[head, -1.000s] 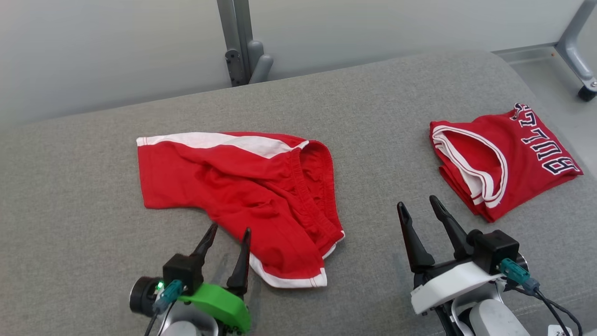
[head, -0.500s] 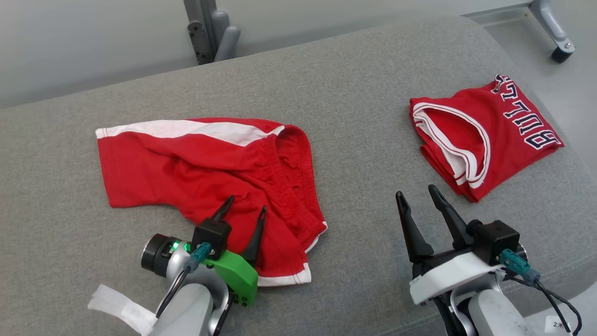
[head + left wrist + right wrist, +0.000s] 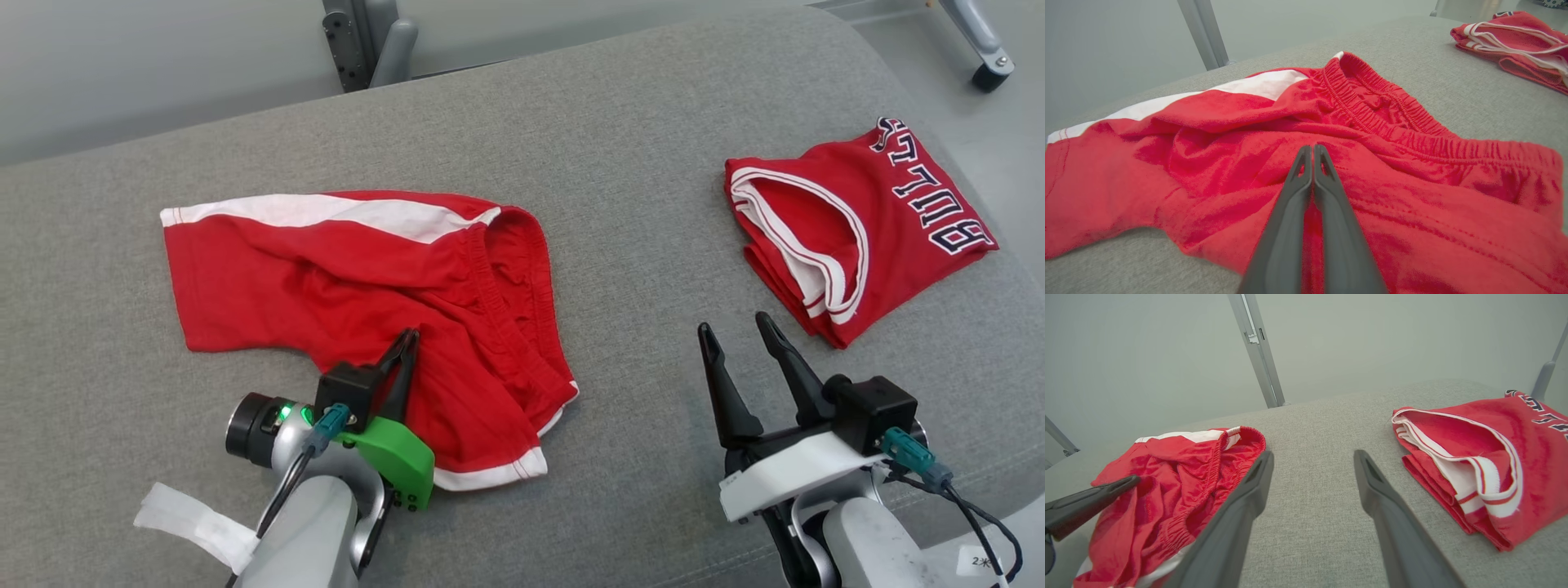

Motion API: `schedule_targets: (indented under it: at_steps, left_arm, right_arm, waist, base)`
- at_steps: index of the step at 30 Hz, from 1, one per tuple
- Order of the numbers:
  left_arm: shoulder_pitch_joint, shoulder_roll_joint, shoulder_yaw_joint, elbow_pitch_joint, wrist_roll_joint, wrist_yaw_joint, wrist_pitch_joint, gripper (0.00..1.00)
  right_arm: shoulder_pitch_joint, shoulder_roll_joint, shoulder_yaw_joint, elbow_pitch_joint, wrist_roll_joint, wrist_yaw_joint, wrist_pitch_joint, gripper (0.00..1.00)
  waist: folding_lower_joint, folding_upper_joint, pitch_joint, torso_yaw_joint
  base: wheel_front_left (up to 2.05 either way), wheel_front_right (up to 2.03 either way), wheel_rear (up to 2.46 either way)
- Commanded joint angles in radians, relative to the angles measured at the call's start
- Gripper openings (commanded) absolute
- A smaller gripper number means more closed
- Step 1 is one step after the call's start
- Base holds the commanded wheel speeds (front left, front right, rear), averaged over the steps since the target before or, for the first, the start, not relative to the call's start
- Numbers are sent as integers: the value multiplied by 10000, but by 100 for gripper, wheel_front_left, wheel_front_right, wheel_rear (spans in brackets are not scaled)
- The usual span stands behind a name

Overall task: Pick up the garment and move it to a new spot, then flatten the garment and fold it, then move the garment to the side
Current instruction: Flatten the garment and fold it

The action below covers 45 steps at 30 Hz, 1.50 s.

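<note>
Wrinkles run through the red shorts (image 3: 359,278), a soft, thin knit lying rumpled on the left half of a grey, coarse-woven cushion (image 3: 637,204) with a rounded far edge. A broad white stripe (image 3: 326,211) tapers along their far side. The gathered elastic waistband (image 3: 522,302) gapes open toward the right, and a narrow white hem (image 3: 490,476) edges the near leg. Well apart on the right rests a folded red jersey (image 3: 849,220), its armhole bound in white ribbed trim and dark outlined lettering (image 3: 939,204) across its far end. The left gripper (image 3: 406,341) is clenched, its two slim dark fingers pressed flat together with the tips down on the cloth near the crotch of the shorts. Whether a fold is caught between them cannot be told. The right gripper (image 3: 735,325) stands released, fingers spread in a wide V over bare cushion between the two garments, touching neither.
</note>
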Motion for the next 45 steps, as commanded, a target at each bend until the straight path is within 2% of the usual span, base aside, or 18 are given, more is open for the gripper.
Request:
schedule_targets:
  at_steps: [1, 9, 15, 16, 17, 18, 19, 23, 25, 30, 31, 32, 36, 45]
  left_arm:
    - [-34, 56, 116, -164, -13, 10, 3, 0]
    - [574, 59, 1810, -2527, -806, 396, 5, 0]
    - [1032, 57, 3470, -2165, -1365, 803, 3, 0]
    - [1127, 52, 3728, -1974, -1587, 866, 3, 4]
    - [1185, 49, 4032, -1843, -1886, 973, 5, 18]
    - [1217, 59, 4316, -1697, -2046, 1104, 3, 38]
    - [1300, 48, 4472, -1510, -2076, 1210, 3, 100]
    - [1619, 57, 5159, -1187, -2384, 1689, 3, 100]
    - [1908, 47, 5311, -1287, -2287, 1750, 3, 100]
    - [2425, 48, 4749, -1828, -1460, 1229, 3, 100]
    - [2459, 43, 3917, -1994, -1093, 449, 3, 100]
    - [2371, 55, 3739, -1924, -1094, 289, 3, 100]
    - [1875, 52, 3204, -1598, -907, -8, 3, 100]
    - [1289, 50, 2591, -759, -1063, -249, 5, 100]
  right_arm:
    - [-131, -6, -11, -43, -11, -2, -25, 100]
    - [-51, 6, -165, -29, 36, -2, -25, 100]
    - [-177, 18, -97, 66, 116, -2, -25, 100]
    - [-179, 19, -80, 74, 122, -2, -25, 100]
    - [-169, 17, -65, 106, 137, -2, -25, 100]
    - [-166, 19, -65, 140, 146, -2, -25, 100]
    - [-173, 18, -63, 164, 138, -2, -25, 100]
    - [-72, -42, -146, 243, 146, -2, -25, 100]
    - [-13, -60, -196, 264, 120, -2, -25, 100]
    - [90, -38, -223, 230, 37, -2, -25, 100]
    - [197, -22, -155, 222, 11, -2, -25, 100]
    - [210, -21, -141, 224, 8, -2, -25, 100]
    - [178, -12, -47, 279, 62, -2, -25, 100]
    - [224, -3, -29, 302, 112, -2, -25, 100]
  waist:
    - [0, -1, 14, 104]
    - [0, -1, 10, 689]
    - [0, -1, 25, 862]
    - [0, -1, 28, 869]
    - [0, -1, 29, 872]
    - [0, -1, 22, 876]
    - [0, -1, 11, 874]
    - [0, -1, -131, 904]
    - [0, -1, -256, 927]
    - [0, -1, -511, 1023]
    - [0, -1, -631, 1089]
    - [0, -1, -652, 1094]
    - [0, -1, -687, 1040]
    - [0, -1, -700, 721]
  base:
    - [0, 0, 0]
    - [0, 0, 0]
    - [0, 0, 0]
    - [0, 0, 0]
    - [0, 0, 0]
    - [0, 0, 0]
    - [0, 0, 0]
    - [0, 0, 0]
    - [0, 0, 0]
    - [0, 0, 0]
    - [0, 0, 0]
    - [0, 0, 0]
    - [0, 0, 0]
    - [0, 0, 0]
